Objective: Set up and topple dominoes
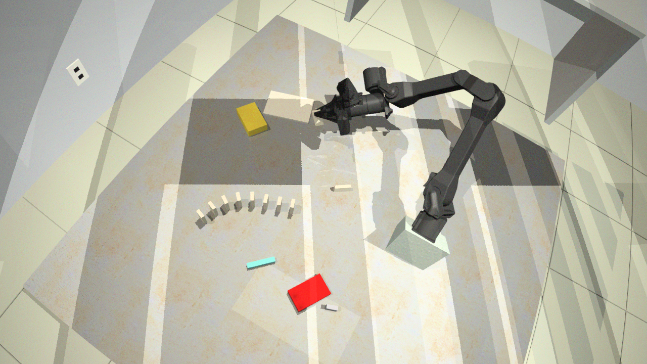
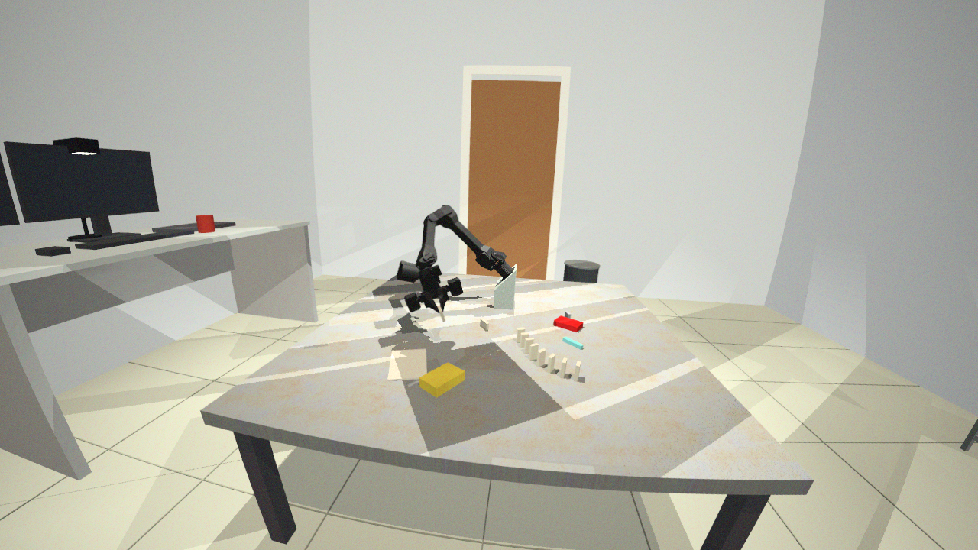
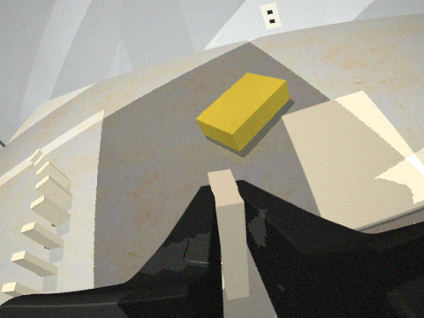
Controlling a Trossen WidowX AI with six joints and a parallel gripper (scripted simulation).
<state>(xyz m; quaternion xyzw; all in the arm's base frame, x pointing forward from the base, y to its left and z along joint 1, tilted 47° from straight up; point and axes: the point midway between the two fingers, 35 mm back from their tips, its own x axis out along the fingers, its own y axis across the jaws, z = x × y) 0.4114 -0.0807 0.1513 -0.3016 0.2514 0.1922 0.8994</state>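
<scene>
Domino [image 2: 441, 315] [image 3: 231, 238] sits clamped between the fingers of the tool [image 1: 315, 115] [image 2: 439, 313] [image 3: 223, 193].

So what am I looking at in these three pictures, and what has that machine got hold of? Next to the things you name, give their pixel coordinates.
The machine is one jointed arm on a pale block [image 1: 414, 253] [image 2: 504, 294]. Its gripper [image 1: 316, 114] [image 2: 441, 313] [image 3: 223, 193], two black fingers, works like a hand and is closed on a cream domino [image 3: 235, 247].

The top picture looks down on the table; the exterior one shows it from across the room; the wrist one looks out along the fingers.

On the table, eight dominoes stand in a curved row. Another domino [image 1: 342, 186] [image 2: 484, 325] lies apart. Around them are a yellow block [image 1: 251, 119] [image 2: 442, 380] [image 3: 243, 110], a red block [image 1: 309, 292] [image 2: 568, 323] and a turquoise bar [image 1: 261, 263] [image 2: 573, 343].
</scene>
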